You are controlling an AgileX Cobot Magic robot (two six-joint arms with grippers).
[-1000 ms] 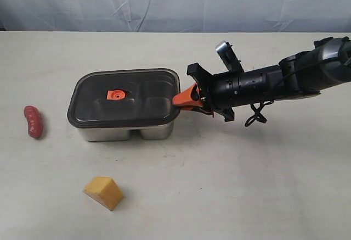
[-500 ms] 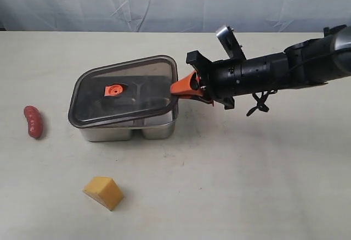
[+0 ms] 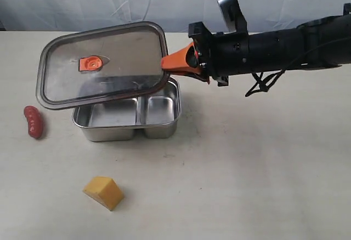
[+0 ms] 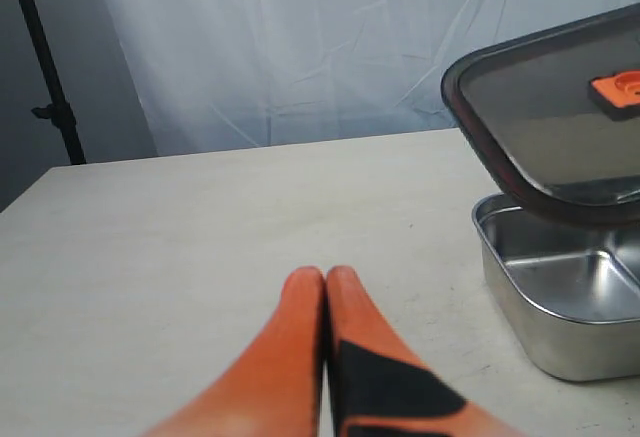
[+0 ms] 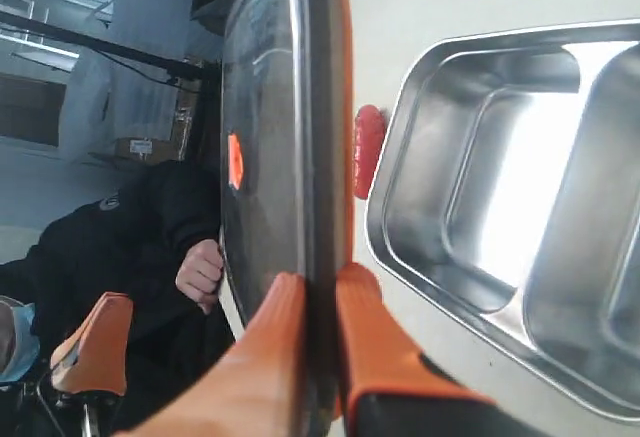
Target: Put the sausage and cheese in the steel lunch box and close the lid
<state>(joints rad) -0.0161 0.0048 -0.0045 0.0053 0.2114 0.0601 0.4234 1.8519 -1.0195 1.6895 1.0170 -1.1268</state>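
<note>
**Lid held by one edge only, above the open box**

The right end effector (image 3: 167, 64) is clamped on one short edge of the lid (image 3: 104, 64) and holds it in the air, tilted, over the steel lunch box (image 3: 109, 133). In the right wrist view the two orange fingers press the rim from both sides, and nothing else supports the lid. I think this is the weak point. The whole lid hangs far out from the grip, so it may turn between the fingers or slide out. It would then drop on the box and could push it across the tabletop (image 3: 247, 168).

Both compartments of the box are empty. The sausage (image 3: 33, 122) lies on the tabletop, near the end of the box with the larger compartment. The cheese (image 3: 103, 192) lies apart from the box on the side toward the camera. While the lid hangs over the box, it covers the way in from above, so it needs to be set down somewhere else. If it is put down on that end, it could land on the sausage.

The left end effector (image 4: 325, 287) is pressed shut with nothing between its fingers, well above the tabletop, and it must open before any grasp. The wedge faces of the cheese look smooth and sloped, so a pinch there may slip.
</note>
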